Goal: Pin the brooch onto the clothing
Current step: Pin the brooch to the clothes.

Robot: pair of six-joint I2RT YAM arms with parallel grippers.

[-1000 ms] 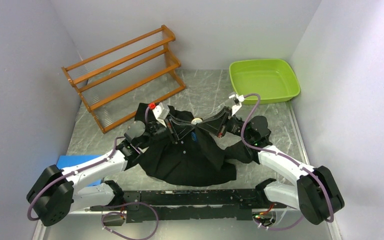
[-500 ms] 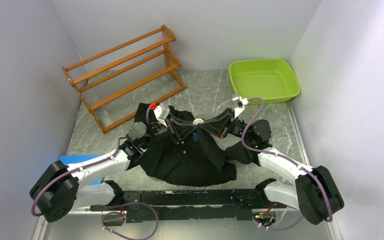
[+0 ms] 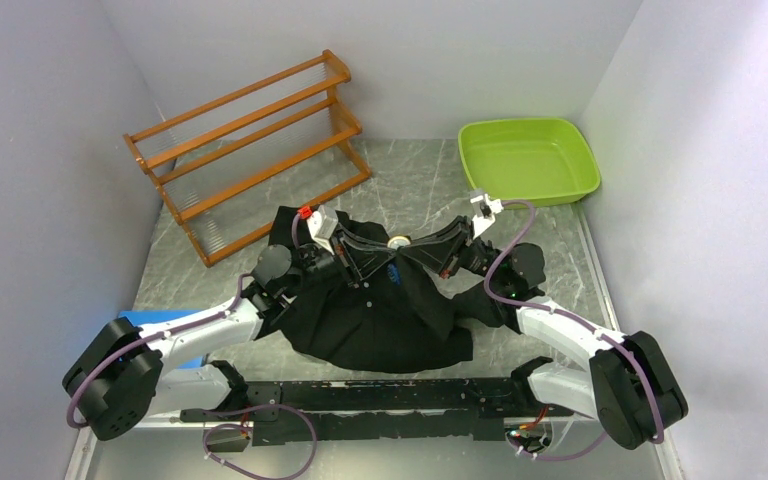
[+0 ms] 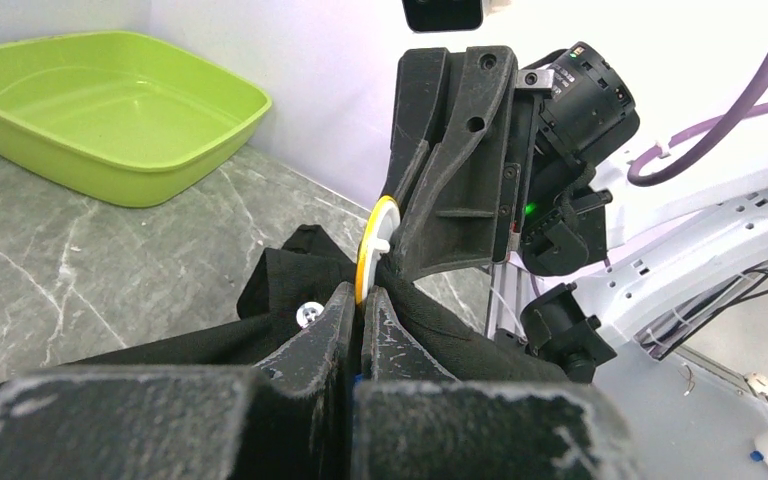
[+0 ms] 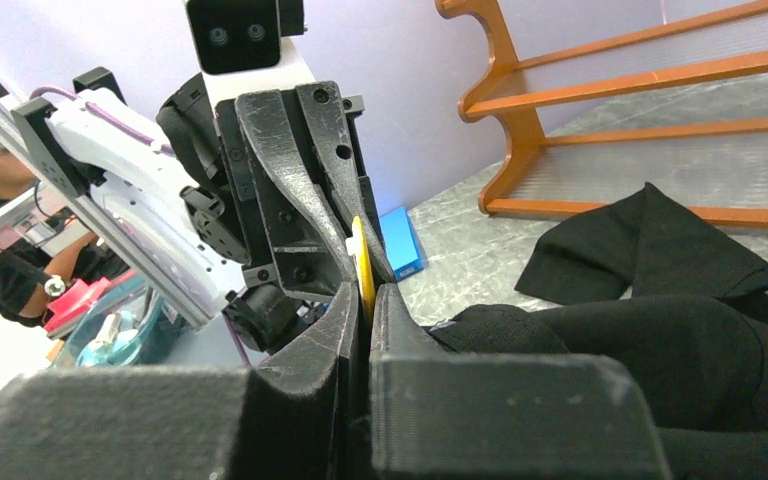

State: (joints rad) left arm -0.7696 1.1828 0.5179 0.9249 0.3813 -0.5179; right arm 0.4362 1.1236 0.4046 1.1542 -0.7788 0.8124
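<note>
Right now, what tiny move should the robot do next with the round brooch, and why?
Probably press the brooch gently into the shirt. Both the left hand and the right hand are shut and seem to pinch its rim, right at a raised fold of cloth. I cannot see its pin through the fabric yet.

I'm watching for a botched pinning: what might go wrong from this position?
Both the left gripper and right gripper have jaws shut on the small brooch, edge-on above the shirt; uneven pulling might twist it loose. The shirt is bunched and lifted there, so pinning might catch several layers.
</note>
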